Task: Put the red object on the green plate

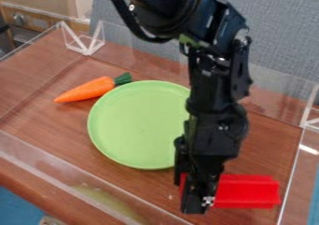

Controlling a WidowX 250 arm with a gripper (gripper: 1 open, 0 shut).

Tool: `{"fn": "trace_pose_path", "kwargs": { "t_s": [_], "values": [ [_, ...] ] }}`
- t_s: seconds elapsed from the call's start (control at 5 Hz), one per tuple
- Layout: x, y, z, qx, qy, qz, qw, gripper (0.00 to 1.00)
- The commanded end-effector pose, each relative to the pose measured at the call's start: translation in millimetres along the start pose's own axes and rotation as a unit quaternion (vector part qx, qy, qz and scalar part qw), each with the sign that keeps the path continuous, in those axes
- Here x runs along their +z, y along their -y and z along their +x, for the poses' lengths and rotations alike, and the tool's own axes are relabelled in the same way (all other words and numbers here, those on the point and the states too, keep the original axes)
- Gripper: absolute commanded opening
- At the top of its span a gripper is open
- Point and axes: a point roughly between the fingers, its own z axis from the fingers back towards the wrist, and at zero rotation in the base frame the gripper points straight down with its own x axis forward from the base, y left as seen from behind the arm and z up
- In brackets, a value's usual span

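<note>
The single camera view shows the end effector (191, 187) low at the near right of the worktop (50, 117), pointing almost straight down and clenched on one end of the red object (245, 190), which sticks out to the right, just beyond the near right rim of the green plate (140, 121). Most of the block hangs to one side of the grip, so the likeliest trouble is the block pivoting or slipping out during the carry to the plate, especially with a quick swing. A low carry could catch the plate's rim and shove the plate. The clear wall (299, 145) stands close on the right, so a rightward drift might knock the block's free end. The orange carrot (88, 89) lies beyond the plate, well apart.
</note>
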Motion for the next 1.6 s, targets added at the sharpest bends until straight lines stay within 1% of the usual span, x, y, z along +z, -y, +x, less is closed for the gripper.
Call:
{"fn": "trace_pose_path", "kwargs": {
  "t_s": [0.0, 0.4, 0.8, 1.0, 1.2, 1.4],
  "values": [
    [16.9, -11.8, 12.2, 0.011, 0.030, 0.024, 0.9992, 0.00],
    [14.4, -28.8, 27.4, 0.037, 0.035, 0.026, 0.9984, 0.00],
    [17.0, -30.9, 19.0, 0.050, 0.037, 0.031, 0.9976, 0.00],
    [21.8, -29.1, 16.3, 0.054, 0.038, 0.035, 0.9972, 0.00],
    [31.1, -26.2, 12.9, 0.061, 0.039, 0.042, 0.9965, 0.00],
    [47.2, -21.6, 9.9, 0.069, 0.038, 0.054, 0.9954, 0.00]
  ]
}}
